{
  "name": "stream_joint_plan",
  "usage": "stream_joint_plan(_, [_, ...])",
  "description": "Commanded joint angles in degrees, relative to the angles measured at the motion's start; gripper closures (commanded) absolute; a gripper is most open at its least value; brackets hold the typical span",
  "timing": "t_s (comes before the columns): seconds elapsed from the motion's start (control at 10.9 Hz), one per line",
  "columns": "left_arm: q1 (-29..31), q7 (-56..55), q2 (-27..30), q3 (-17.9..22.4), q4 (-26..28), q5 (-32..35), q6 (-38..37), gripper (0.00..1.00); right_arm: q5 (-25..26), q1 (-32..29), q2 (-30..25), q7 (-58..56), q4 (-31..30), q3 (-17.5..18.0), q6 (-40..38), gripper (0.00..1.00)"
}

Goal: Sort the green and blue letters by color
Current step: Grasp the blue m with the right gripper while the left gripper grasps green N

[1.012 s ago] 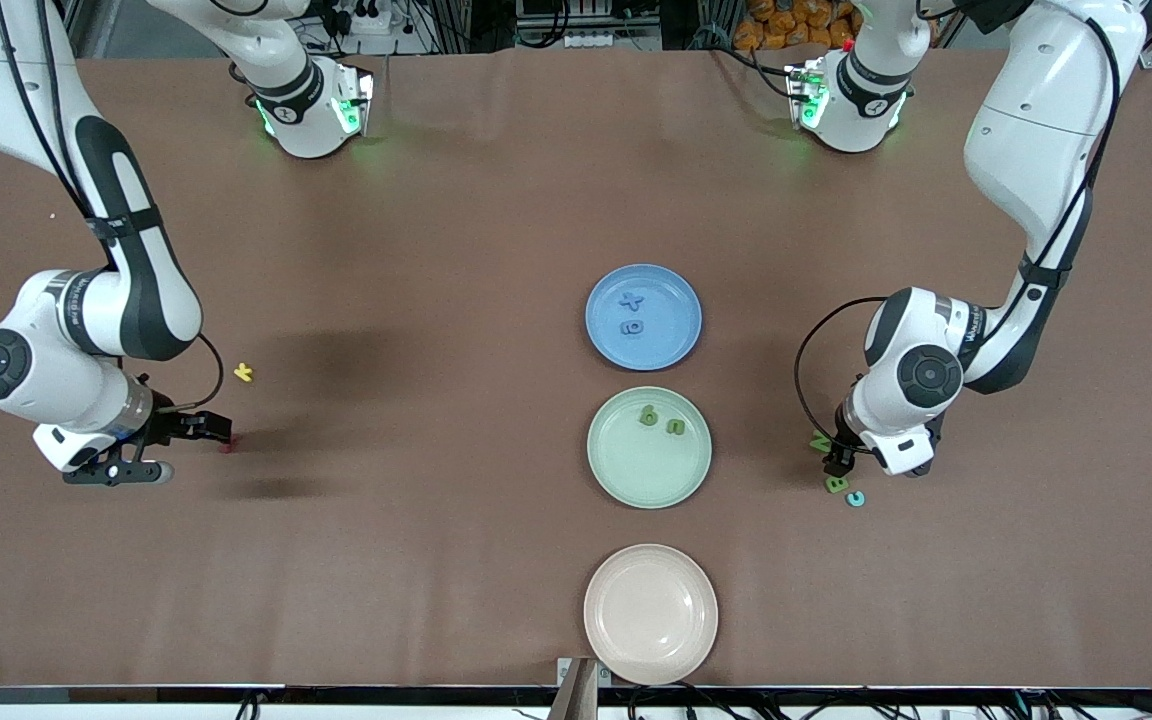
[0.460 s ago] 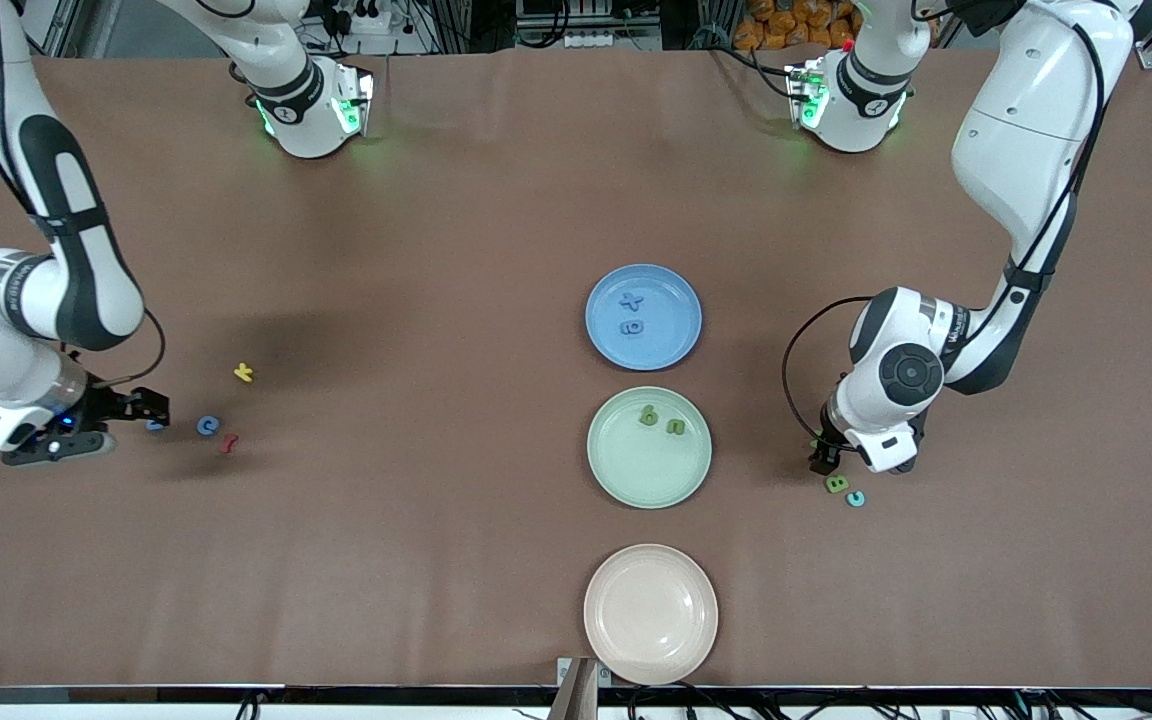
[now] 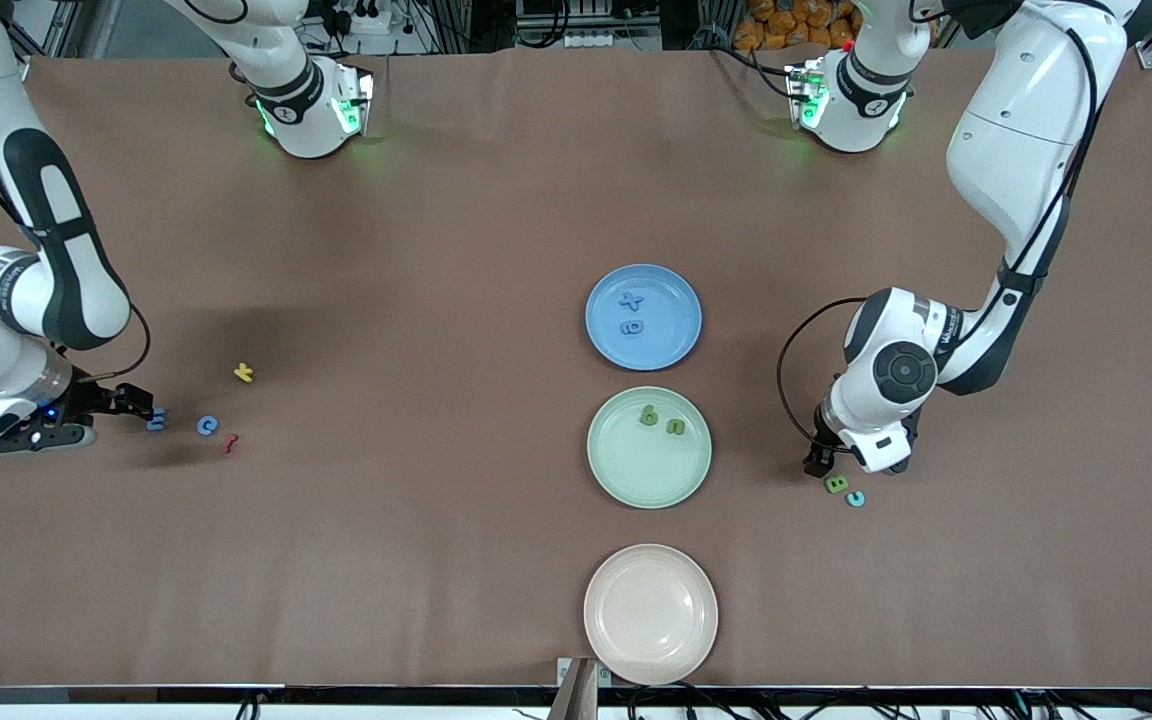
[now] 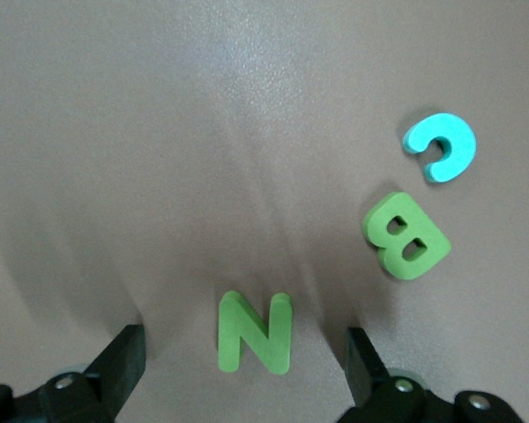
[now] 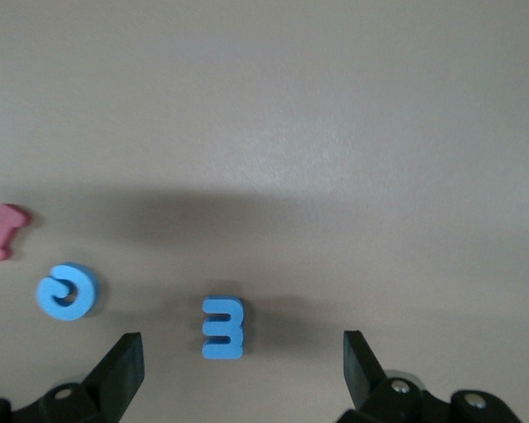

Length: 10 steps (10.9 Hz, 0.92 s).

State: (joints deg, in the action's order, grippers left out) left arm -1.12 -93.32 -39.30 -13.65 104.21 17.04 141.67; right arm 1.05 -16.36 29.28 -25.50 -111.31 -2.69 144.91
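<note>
Blue plate (image 3: 673, 340) holding two blue letters (image 3: 632, 313); green plate (image 3: 626, 470) holding two green letters (image 3: 662, 421); white plate (image 3: 650, 614); both tools (image 4: 247, 352) (image 5: 238, 352) wide

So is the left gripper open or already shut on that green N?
Open. In the left wrist view the left gripper has its fingers spread wide on either side of the green N, touching neither edge.

brown table (image 3: 496, 180); cables, orange objects (image 3: 791, 20) past its top edge.

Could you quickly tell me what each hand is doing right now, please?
Left hand: open, empty, straddling the green N.
Right hand: open, empty, lined up on the blue 3.
</note>
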Motion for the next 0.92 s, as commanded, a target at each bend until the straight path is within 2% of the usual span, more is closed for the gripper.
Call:
stream_joint_plan(0.0, [0.3, -0.9, -0.5, 0.0, -0.5, 1.3, 0.4, 0.00, -0.2, -0.3, 1.0, 8.1, -1.4, 0.5, 1.3, 0.00])
stream_joint_plan(0.28, [0.7, -0.5, -0.5, 0.0, -0.5, 1.6, 0.4, 0.00, -0.3, -0.3, 2.1, 9.6, -2.9, 0.5, 3.3, 0.00])
stream_joint_plan(0.55, [0.9, -0.4, -0.5, 0.1, -0.5, 1.6, 0.4, 0.00, -0.3, 0.2, 3.0, 11.5, -4.0, 0.5, 5.4, 0.30])
stream_joint_plan(0.64, [0.9, -0.4, -0.4, 0.1, -0.5, 1.6, 0.4, 0.00, -0.3, 0.8, 3.0, 12.8, -4.0, 0.5, 5.3, 0.38])
stream_joint_plan(0.74, [0.9, -0.5, -0.3, 0.1, -0.5, 1.6, 0.4, 0.00, -0.3, 1.2, 3.0, 13.8, -4.0, 0.5, 5.3, 0.43])
stream_joint_plan(0.83, [0.9, -0.5, -0.4, 0.1, -0.4, 1.6, 0.4, 0.00, -0.2, 1.6, 3.0, 15.5, -3.9, 0.5, 5.1, 0.54])
